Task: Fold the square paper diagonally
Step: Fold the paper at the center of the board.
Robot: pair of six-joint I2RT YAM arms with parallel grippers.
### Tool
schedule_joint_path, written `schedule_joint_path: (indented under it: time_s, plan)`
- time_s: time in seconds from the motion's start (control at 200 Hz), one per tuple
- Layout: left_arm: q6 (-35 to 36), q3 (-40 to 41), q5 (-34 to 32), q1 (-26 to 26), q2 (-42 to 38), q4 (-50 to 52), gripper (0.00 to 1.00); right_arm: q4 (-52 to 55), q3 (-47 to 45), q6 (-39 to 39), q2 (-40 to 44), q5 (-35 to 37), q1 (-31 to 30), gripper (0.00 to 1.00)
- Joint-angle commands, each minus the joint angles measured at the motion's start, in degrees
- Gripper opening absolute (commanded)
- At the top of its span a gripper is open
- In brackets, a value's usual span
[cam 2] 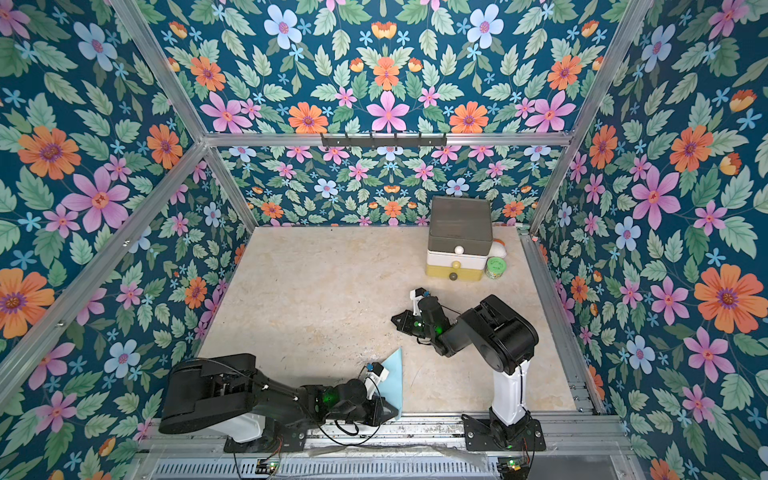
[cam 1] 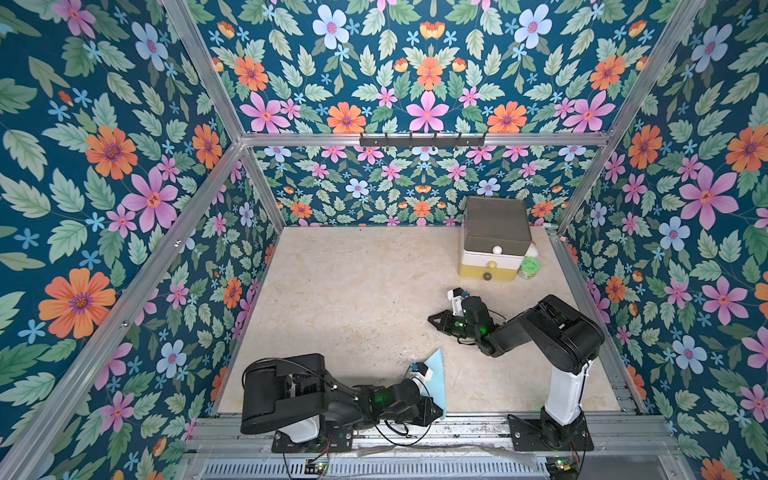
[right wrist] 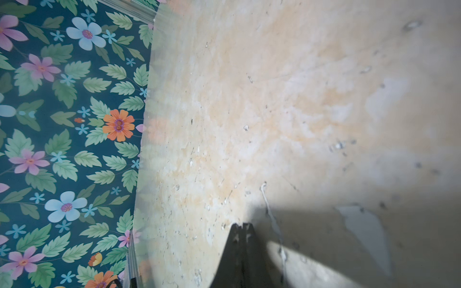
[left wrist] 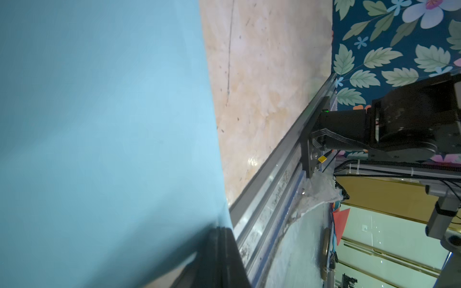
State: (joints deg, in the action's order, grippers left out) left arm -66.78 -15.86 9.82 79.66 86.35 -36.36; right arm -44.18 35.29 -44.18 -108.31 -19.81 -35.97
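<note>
The square paper point(cam 1: 437, 376) point(cam 2: 394, 374) is light sky-blue and shows in both top views as a narrow pointed shape near the table's front edge. My left gripper point(cam 1: 439, 411) point(cam 2: 395, 411) lies low over the front edge, shut on the paper's near end. In the left wrist view the paper point(left wrist: 99, 124) fills nearly half of the picture, and its corner runs in between the closed black fingers point(left wrist: 222, 249). My right gripper point(cam 1: 430, 319) point(cam 2: 393, 319) point(right wrist: 241, 225) is shut with nothing in it. It hovers low over bare table, apart from the paper, further back and to the right.
A stack of three small drawers point(cam 1: 494, 241) stands at the back right with a green round tin point(cam 1: 528, 268) beside it. The aluminium front rail point(cam 1: 457, 428) runs just in front of the paper's near end. Floral walls close in three sides.
</note>
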Motion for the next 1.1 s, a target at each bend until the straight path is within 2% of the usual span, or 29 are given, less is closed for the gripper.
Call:
schedule_joint_path:
  time_s: [0.0, 0.115, 0.195, 0.235, 0.405, 0.64, 0.8, 0.925, 1.095]
  plan:
    - [4.88, -4.35, -10.91, -0.68, -3.8, 24.79, 0.1, 22.9, 2.03, 3.69, 5.28, 7.29, 0.11, 0.0]
    - [9.03, -7.68, -13.15, -4.14, -9.62, 27.6, 0.19, 30.84, 4.83, 5.37, 15.59, 10.71, 0.11, 0.0]
    - [10.56, -8.22, -13.3, -7.62, -12.58, 27.63, 0.23, 35.31, 5.75, 6.03, 21.12, 12.32, 0.11, 0.16]
    - [10.94, -8.05, -13.23, -9.84, -13.42, 27.61, 0.24, 36.74, 5.69, 6.05, 23.83, 12.83, 0.08, 0.2]
    - [13.61, -6.81, -11.04, -18.12, -12.04, 24.74, 0.23, 39.46, 2.11, 5.19, 33.43, 15.82, -1.63, 0.23]
    - [14.58, -8.22, -8.59, -20.24, -8.14, 21.77, 0.22, 40.81, -2.87, 1.15, 42.22, 25.69, -11.03, 0.25]
    - [14.0, -7.32, -7.08, -20.15, -7.24, 19.92, 0.21, 28.3, -8.57, -5.51, 39.35, 25.17, -18.28, 0.26]
    - [13.34, -5.79, -6.31, -20.06, -8.02, 18.27, 0.21, 17.8, -9.01, -8.25, 32.55, 19.14, -19.03, 0.12]
    - [13.52, -5.68, -6.2, -19.3, -7.93, 18.49, 0.21, 13.25, -7.63, -10.42, 25.89, 17.56, -20.23, 0.05]
